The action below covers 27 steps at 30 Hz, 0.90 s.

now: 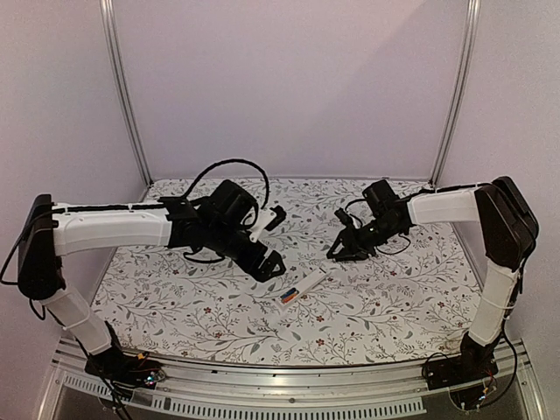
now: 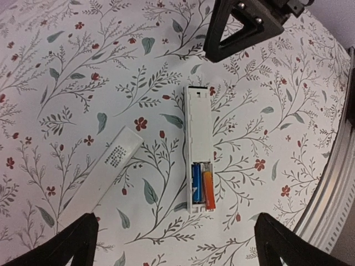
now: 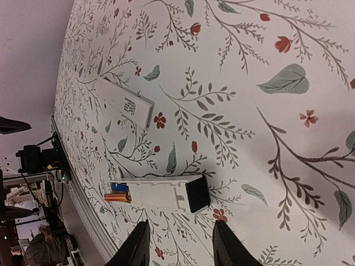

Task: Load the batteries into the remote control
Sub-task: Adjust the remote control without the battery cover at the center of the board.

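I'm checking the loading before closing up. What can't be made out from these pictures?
Polarity marks on the batteries: too small, left wrist view.
Print on the loose cover: blurred, both wrist views.
Underside of the remote control: against the table, every view.

Probably a lab test booth: aluminium posts [image 1: 122, 87], plain walls [image 1: 289, 87], floral-clothed table [image 1: 175, 302].

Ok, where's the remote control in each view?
Top external: remote control just below centre, lying diagonally.
Left wrist: remote control mid-frame, running top to bottom.
Right wrist: remote control lower middle, lying sideways.
Shared landmark: blue and orange batteries in its end recess.
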{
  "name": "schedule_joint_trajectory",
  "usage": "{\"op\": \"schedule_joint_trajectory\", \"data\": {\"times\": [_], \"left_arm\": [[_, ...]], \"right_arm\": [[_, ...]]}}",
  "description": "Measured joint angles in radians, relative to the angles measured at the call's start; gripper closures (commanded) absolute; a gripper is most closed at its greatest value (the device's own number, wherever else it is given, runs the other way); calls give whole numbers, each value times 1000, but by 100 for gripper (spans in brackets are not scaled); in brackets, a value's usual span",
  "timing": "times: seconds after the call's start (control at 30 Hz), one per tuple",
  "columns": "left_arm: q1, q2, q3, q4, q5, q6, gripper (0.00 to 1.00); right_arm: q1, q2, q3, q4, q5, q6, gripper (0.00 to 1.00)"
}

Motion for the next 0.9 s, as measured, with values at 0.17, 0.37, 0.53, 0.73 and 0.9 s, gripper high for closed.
{"op": "schedule_joint_trajectory", "data": {"times": [0.17, 0.37, 0.53, 0.73, 0.9], "left_arm": [[47, 45, -89, 121, 142, 12, 4], [51, 103, -171, 215, 265, 10, 9], [43, 131, -182, 273, 303, 5, 16], [33, 182, -186, 299, 323, 2, 21], [24, 208, -186, 309, 332, 2, 27]], "right_arm": [[25, -4, -32, -33, 1, -4, 59], [38, 10, -32, -20, -27, 6, 59], [41, 69, -23, -16, -46, 17, 62], [42, 113, 7, -14, -63, 27, 63], [43, 134, 42, -5, -77, 39, 64]]}}
